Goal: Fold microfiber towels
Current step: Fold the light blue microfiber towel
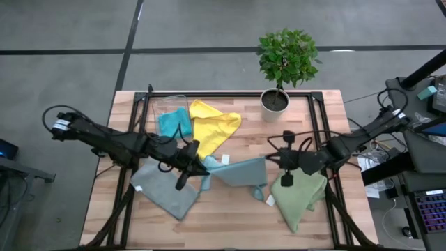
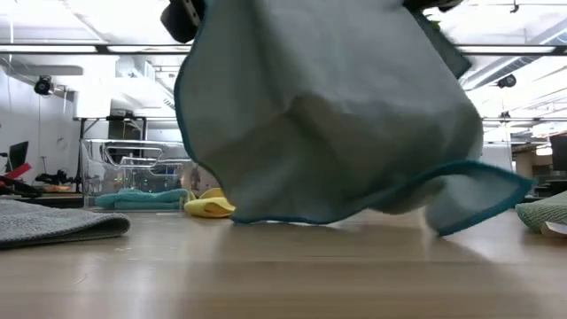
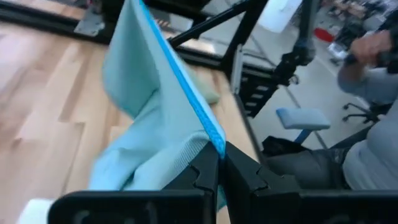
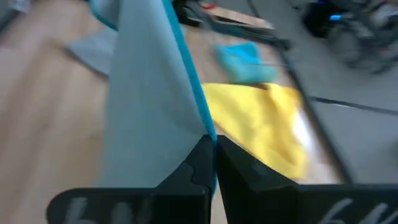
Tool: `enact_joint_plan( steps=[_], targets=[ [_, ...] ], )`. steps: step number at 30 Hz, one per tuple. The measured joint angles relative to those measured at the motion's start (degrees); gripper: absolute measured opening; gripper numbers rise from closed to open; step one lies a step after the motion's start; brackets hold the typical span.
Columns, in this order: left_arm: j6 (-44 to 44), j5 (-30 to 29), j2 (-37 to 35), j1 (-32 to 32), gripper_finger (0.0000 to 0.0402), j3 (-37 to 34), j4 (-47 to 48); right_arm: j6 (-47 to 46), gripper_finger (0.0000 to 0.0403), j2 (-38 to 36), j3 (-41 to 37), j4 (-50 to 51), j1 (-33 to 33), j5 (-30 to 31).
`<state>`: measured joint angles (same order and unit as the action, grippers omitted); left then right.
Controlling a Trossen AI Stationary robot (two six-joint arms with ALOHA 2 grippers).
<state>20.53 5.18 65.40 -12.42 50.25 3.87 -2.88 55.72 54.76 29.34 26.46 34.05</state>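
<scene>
1. Five towels show, only the teal one folded yet.
2. Left claw (image 1: pixel 198 166) and right claw (image 1: pixel 279 164) are each clamped on an edge of the light blue microfiber towel (image 1: pixel 240 171), lifting it mid-worktop (image 1: pixel 244 223).
3. Resting: grey cloth (image 1: pixel 164 192) at seven o'clock, olive-green cloth (image 1: pixel 300 199) at four, yellow cloth (image 1: pixel 209 125) and teal cloth (image 1: pixel 174 123) near eleven.
</scene>
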Motion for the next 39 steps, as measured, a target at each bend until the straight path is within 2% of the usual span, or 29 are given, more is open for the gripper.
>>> enact_joint_plan(
  steps=[4, 12, 16, 20, 24, 27, 33, 39],
  targets=[
    [-0.69, -0.04, -1.67, 2.91, 0.0000, 3.45, 8.60, 3.45, 0.0008, 0.88, 6.00, 6.07, -0.34, 5.12],
    [-8.40, 0.04, -1.94, 10.76, 0.0000, 14.59, 24.61, 12.83, 0.0008, 2.80, 14.41, 8.22, -2.61, 13.25],
    [-11.79, 0.12, -1.96, 11.56, 0.0000, 18.43, 27.23, 12.93, 0.0008, 2.91, 17.40, 9.17, -2.30, 14.27],
    [-11.79, 1.22, -2.10, 10.02, 0.0000, 17.90, 27.41, 7.34, 0.0008, 2.88, 18.53, 13.73, -0.28, 14.16],
    [-8.35, 1.88, -1.06, 6.19, 0.0000, 14.85, 27.63, -1.43, 0.0008, 3.22, 18.05, 18.75, 3.50, 11.20],
    [-6.07, 1.76, 1.26, 2.14, 0.0000, 11.73, 22.86, -9.41, 0.0008, 4.14, 16.96, 21.45, 7.35, 8.80],
    [-2.75, 1.78, 9.46, -4.63, 0.0000, 6.91, 6.53, -23.00, 0.0008, 8.07, 13.22, 21.22, 14.69, 6.11],
    [3.62, 2.11, 20.45, -9.83, 0.0000, 6.69, 5.94, -32.01, 0.0008, 15.85, 5.44, 16.67, 17.38, 5.92]
  ],
)
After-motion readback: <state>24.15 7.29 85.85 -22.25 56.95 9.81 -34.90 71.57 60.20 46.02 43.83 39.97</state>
